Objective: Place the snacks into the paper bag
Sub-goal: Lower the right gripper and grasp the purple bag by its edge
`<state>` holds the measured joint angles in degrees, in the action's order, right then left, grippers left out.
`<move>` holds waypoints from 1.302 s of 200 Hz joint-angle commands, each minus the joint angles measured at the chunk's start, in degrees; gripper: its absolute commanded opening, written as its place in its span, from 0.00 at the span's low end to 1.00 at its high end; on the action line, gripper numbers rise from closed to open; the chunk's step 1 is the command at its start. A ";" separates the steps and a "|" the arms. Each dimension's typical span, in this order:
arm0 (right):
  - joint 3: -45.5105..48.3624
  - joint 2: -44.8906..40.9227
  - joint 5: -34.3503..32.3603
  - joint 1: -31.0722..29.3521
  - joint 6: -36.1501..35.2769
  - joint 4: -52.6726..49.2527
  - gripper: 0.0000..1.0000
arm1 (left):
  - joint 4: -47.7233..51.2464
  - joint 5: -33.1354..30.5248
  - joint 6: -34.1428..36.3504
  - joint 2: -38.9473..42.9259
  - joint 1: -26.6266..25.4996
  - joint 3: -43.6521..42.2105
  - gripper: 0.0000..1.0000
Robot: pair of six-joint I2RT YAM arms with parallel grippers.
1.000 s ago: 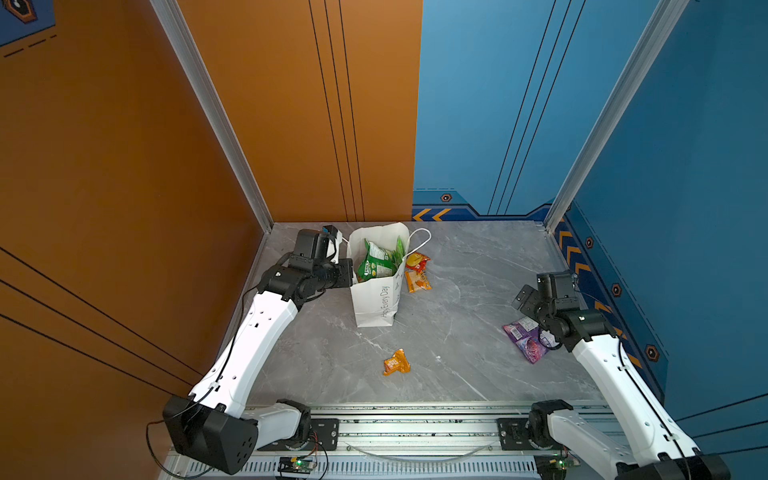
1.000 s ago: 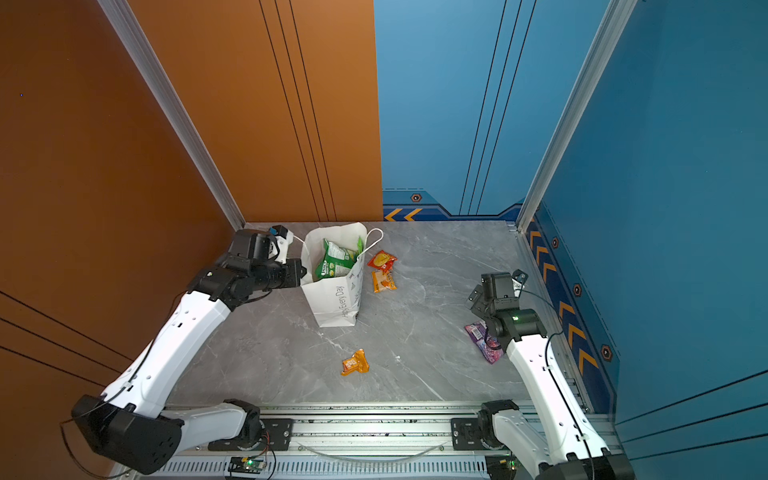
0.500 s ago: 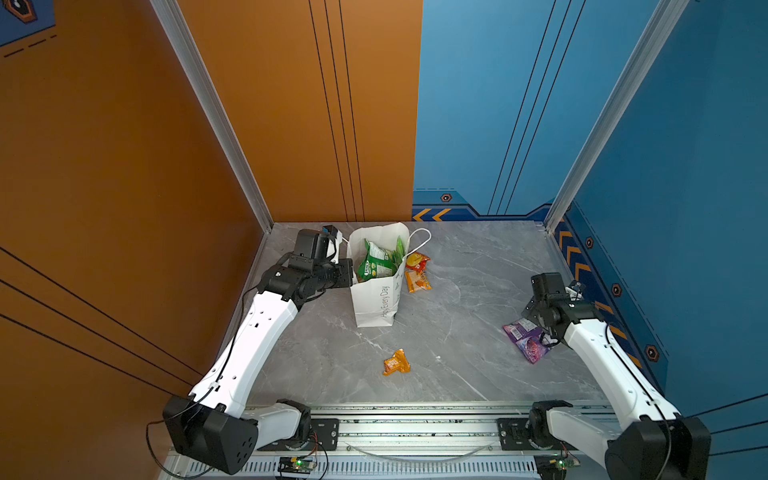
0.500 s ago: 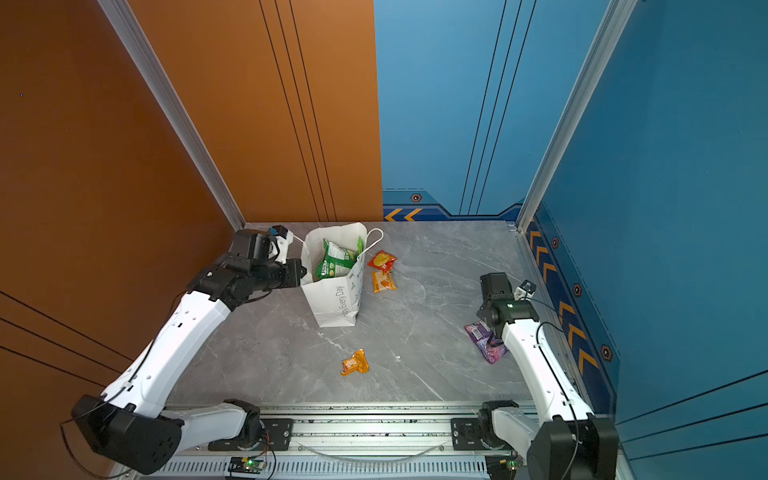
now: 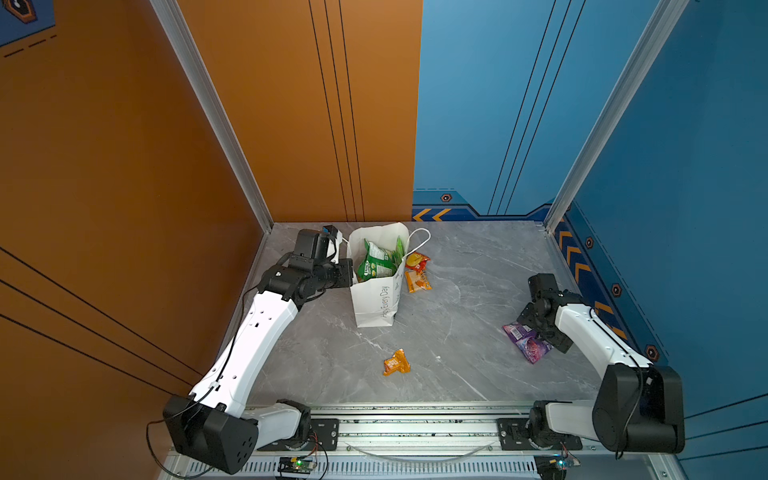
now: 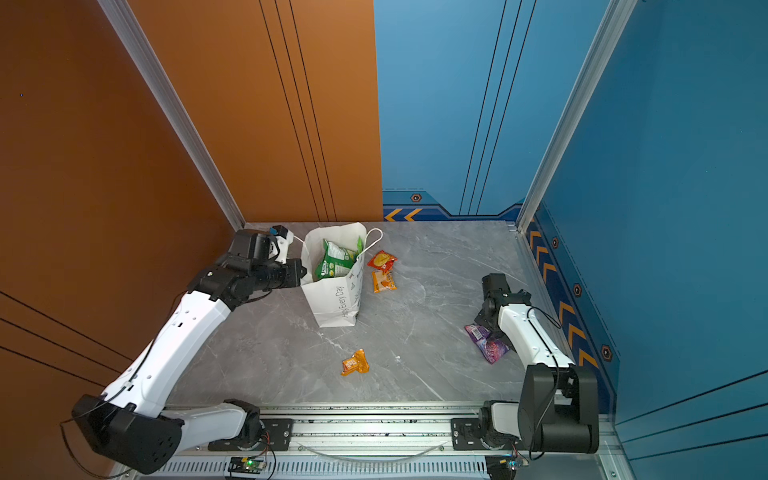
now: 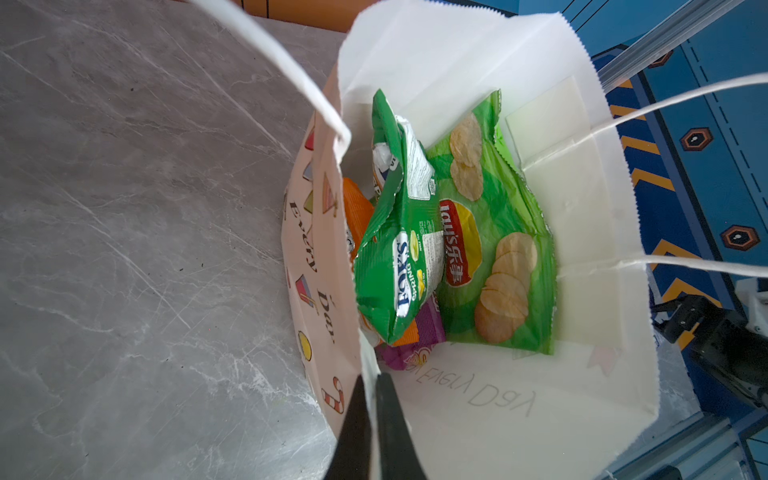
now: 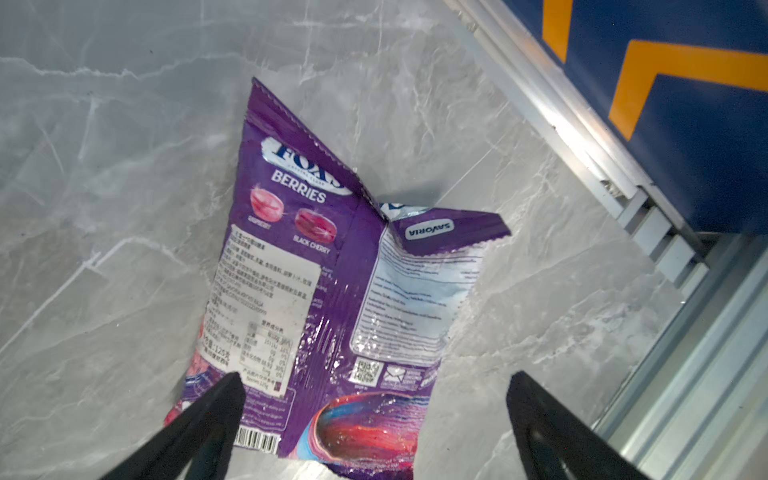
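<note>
Right fingers (image 8: 208,415) shifted, purple packet (image 5: 525,343) lies diagonal

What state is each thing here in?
paper bag: upright, open
Lay's chips: in bag
green Fox's bag: in bag
purple Fox's Berries bag: on table, ungripped
red packet: on table
orange packet: on table
lone orange packet: on table
left gripper: shut on bag rim
right gripper: open over Berries bag

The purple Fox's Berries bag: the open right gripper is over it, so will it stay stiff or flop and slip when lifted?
The purple bag is creased, one top corner folded over, so it will probably sag when lifted. Its glossy film may slip in the right gripper. Lying flat, it seems unlikely to roll.
</note>
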<state>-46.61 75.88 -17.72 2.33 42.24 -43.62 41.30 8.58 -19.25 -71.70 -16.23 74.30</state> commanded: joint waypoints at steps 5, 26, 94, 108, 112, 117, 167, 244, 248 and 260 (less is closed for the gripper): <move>1.35 2.01 5.51 0.54 0.19 4.31 1.00 | -3.68 -0.81 1.61 0.25 0.51 -0.11 0.00; 1.08 4.68 7.04 -0.22 0.18 5.26 1.00 | -3.68 -0.51 1.51 0.11 0.90 -0.11 0.00; -8.79 18.93 5.88 -17.32 2.21 4.08 1.00 | -3.84 2.20 0.26 0.29 3.41 0.15 0.00; -12.17 21.67 4.58 -21.83 2.74 2.63 1.00 | -3.81 2.18 0.26 0.44 3.40 0.18 0.00; -13.12 22.24 4.42 -22.98 2.92 2.43 1.00 | -3.77 2.18 0.26 0.48 3.40 0.10 0.00; -13.93 22.83 4.48 -24.26 3.29 2.36 1.00 | -3.85 2.22 0.26 0.49 3.40 0.10 0.00; -19.36 24.05 6.07 -33.19 5.83 3.46 1.00 | -3.90 2.82 0.15 0.56 3.26 0.14 0.00; -18.70 11.14 5.22 -31.79 -2.34 0.99 1.00 | -3.78 0.99 0.79 0.60 1.99 -0.11 0.00; -18.30 10.39 5.21 -31.01 -2.68 0.99 1.00 | -3.82 0.93 0.83 0.64 1.99 -0.11 0.00; -16.71 8.73 5.90 -28.24 -3.19 1.34 1.00 | -3.85 0.92 0.88 0.56 1.99 -0.10 0.00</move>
<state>-66.11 88.58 -11.16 -30.20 42.22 -39.90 41.23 10.63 -19.29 -72.01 -13.93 74.30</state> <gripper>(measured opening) 0.999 0.048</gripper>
